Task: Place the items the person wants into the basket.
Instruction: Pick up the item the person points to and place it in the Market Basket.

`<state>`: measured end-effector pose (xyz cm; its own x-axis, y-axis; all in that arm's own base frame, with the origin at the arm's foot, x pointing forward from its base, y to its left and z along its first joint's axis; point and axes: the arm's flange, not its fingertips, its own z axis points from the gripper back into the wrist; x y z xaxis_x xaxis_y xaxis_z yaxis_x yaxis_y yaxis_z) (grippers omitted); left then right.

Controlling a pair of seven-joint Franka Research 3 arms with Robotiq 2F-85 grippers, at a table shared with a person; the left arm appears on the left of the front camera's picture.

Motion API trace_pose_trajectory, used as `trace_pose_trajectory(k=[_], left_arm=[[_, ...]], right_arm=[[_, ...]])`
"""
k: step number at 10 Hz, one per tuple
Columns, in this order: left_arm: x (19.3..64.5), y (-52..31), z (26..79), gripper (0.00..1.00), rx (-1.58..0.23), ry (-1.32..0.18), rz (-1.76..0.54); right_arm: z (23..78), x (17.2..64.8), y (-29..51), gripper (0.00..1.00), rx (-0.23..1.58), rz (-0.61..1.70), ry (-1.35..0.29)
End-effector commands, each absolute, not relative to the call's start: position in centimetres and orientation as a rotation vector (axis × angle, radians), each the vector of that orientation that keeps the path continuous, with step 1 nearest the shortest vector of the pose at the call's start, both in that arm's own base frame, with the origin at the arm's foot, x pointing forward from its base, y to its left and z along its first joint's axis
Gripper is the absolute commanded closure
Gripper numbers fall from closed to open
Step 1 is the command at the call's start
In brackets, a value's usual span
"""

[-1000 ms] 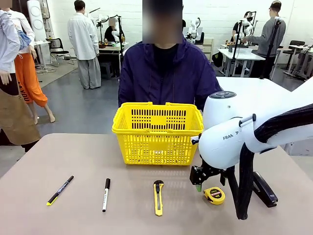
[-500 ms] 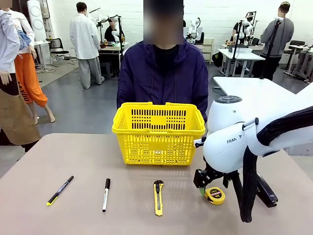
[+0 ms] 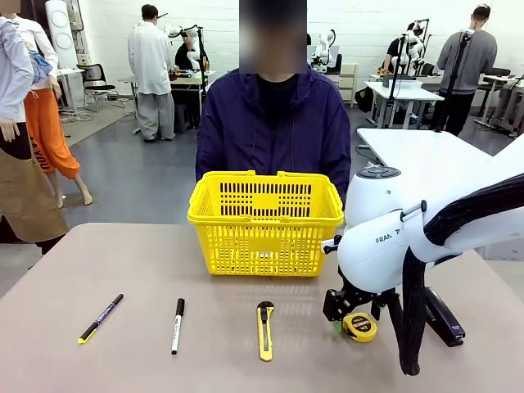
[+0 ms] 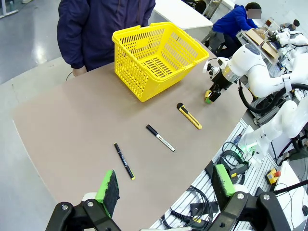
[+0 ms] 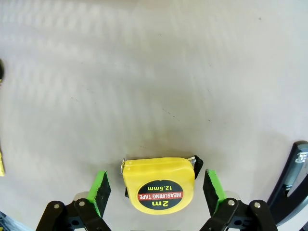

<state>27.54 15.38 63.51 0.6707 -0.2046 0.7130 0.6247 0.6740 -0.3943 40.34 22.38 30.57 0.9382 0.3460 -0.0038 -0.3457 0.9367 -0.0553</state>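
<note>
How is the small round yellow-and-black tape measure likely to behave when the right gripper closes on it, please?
The yellow-and-black tape measure looks hard-cased, so probably stiff. Lying flat, it shouldn't roll. Its smooth rounded sides might slip between the green pads of the open right gripper.

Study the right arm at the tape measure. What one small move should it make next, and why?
Probably close the right end effector on the tape measure. Its green pads stand open on either side of the yellow case, which lies centred between them on the table with a gap on each side, so it looks lined up for a grip.
</note>
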Motion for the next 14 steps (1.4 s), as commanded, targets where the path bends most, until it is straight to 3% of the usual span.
trace_pose_trajectory(k=[1,4,6,7,8,10,11,14], left_arm=[[27.5,15.5,63.5,0.0,-0.691,-0.699,-0.519],[27.5,15.5,63.5,0.0,-0.691,-0.699,-0.519],[27.5,15.5,63.5,0.0,-0.691,-0.699,-0.519],[27.5,15.5,63.5,0.0,-0.691,-0.699,-0.519],[27.5,15.5,63.5,0.0,-0.691,-0.699,-0.519],[27.5,15.5,63.5,0.0,-0.691,-0.699,-0.519],[27.5,15.5,63.5,0.0,-0.691,-0.699,-0.519],[27.5,15.5,63.5,0.0,-0.691,-0.699,-0.519]], right_arm=[[30.6,40.7,22.5,0.0,-0.02,0.367,-0.002],[30.4,40.7,22.5,0.32,-0.016,0.388,-0.008],[30.5,40.5,22.6,0.63,-0.02,0.4,-0.015],[30.5,40.4,22.7,0.95,-0.019,0.4,-0.014],[31.2,39.6,23.0,1.0,-0.01,0.4,-0.011],[36.3,35.2,24.3,1.0,-0.008,0.419,-0.064],[40.6,32.2,25.1,0.37,-0.012,0.419,-0.08],[50.6,29.1,27.8,0.37,-0.072,0.382,-0.1]])
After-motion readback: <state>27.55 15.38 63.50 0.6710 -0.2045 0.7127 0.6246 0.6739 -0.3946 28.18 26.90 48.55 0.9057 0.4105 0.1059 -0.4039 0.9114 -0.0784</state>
